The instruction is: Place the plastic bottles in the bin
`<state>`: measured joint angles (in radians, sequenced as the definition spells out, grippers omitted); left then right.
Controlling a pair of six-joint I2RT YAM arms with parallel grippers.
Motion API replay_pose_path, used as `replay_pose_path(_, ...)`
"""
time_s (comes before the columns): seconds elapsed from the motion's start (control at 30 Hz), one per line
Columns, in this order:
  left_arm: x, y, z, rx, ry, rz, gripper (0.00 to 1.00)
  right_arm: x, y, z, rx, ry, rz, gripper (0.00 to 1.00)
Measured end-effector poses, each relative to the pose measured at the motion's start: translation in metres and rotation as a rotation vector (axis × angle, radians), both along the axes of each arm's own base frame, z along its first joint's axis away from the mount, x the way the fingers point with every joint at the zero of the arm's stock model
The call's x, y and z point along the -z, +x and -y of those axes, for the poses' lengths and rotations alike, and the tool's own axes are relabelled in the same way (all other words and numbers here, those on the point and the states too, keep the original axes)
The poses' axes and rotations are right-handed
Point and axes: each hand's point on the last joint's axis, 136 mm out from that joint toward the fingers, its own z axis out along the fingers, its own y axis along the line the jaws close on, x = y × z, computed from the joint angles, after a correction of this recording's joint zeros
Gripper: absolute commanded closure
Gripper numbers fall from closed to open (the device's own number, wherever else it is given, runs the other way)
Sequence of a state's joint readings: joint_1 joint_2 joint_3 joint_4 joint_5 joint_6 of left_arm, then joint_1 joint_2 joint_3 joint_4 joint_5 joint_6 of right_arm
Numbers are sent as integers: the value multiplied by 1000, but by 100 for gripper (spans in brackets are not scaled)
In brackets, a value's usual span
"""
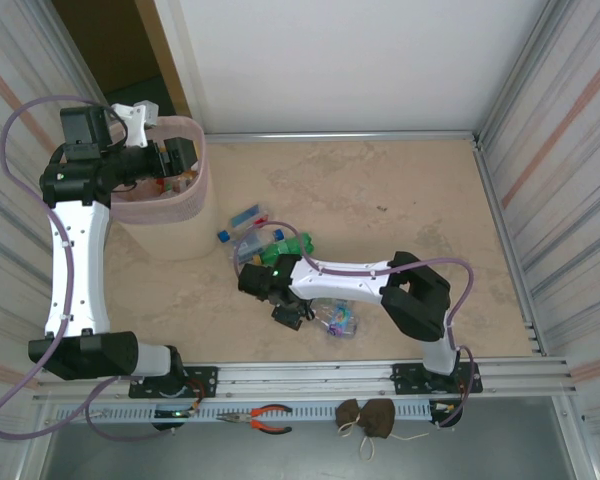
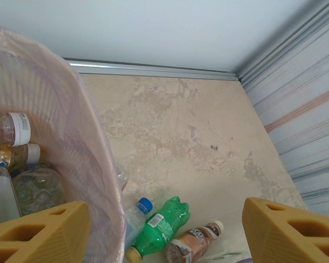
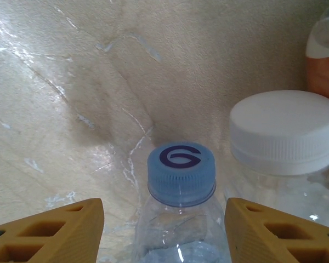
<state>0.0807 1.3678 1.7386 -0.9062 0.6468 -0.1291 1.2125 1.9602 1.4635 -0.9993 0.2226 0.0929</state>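
Note:
The pale pink bin (image 1: 192,200) stands at the back left, with my left gripper (image 1: 180,156) over its rim. In the left wrist view this gripper (image 2: 164,233) is open with nothing between its fingers. Several clear bottles (image 2: 27,181) lie inside the bin (image 2: 71,131). A green bottle (image 2: 163,222), a blue-capped clear one (image 2: 136,215) and a brown one (image 2: 194,242) lie on the floor beside it. My right gripper (image 1: 253,280) is low at the bottle pile (image 1: 270,245). Its fingers (image 3: 49,230) straddle a clear blue-capped bottle (image 3: 181,174). Contact lower down is hidden.
Next to the straddled bottle stand a white-capped bottle (image 3: 285,131) and an orange-brown one (image 3: 323,60). Another bottle (image 1: 338,318) lies by the right forearm. Corrugated walls close in both sides. Pliers (image 1: 270,418) and brown lumps (image 1: 368,415) lie on the front rail.

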Motion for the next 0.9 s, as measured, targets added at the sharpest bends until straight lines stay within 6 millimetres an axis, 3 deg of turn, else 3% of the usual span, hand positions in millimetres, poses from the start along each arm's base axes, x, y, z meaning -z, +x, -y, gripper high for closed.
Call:
replay_pose_path(0.53, 0, 0, 0, -1, -2, -1, 26, 29, 13, -7, -62, -69, 2, 47)
replay_pose_path(0.9, 0, 0, 0, -1, -3, -2, 27, 30, 17, -7, -69, -74, 14, 64)
